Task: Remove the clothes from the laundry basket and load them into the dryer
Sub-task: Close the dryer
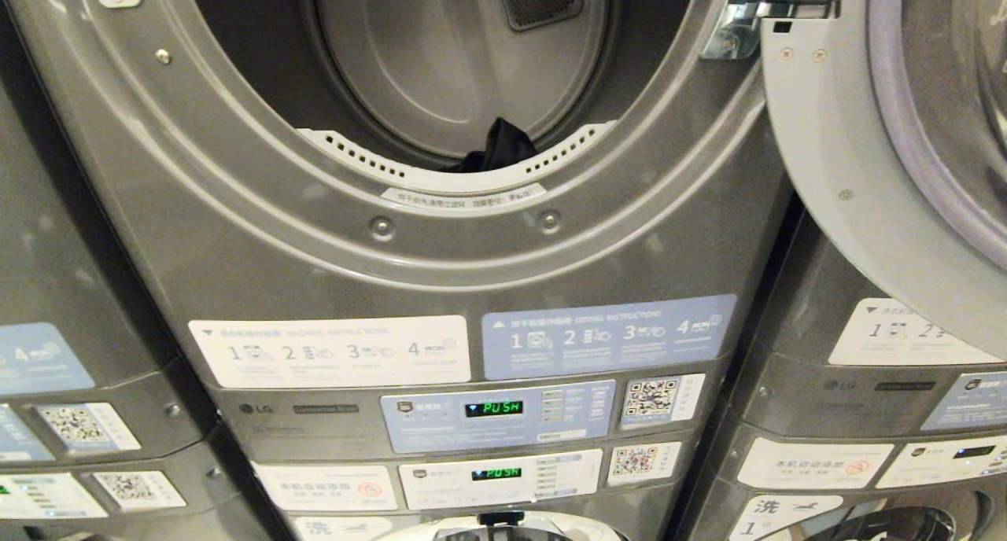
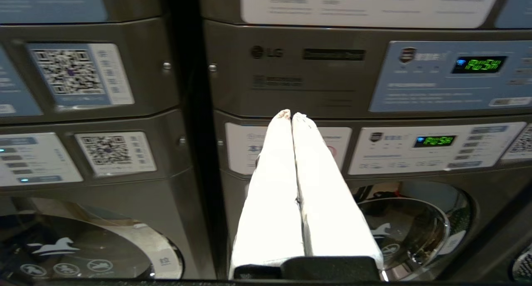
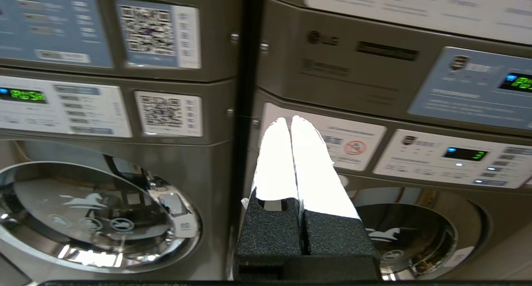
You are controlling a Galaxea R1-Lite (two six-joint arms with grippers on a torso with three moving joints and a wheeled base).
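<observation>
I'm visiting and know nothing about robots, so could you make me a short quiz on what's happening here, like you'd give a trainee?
1. True or false: the dryer door stands open.
2. What lies at the front of the dryer drum? A) a black garment B) a white towel C) nothing
3. How do the jaws of the left gripper and the right gripper stand?

Key:
1. True; it is swung out to the right.
2. A, the black garment.
3. Both shut and holding nothing.
</observation>
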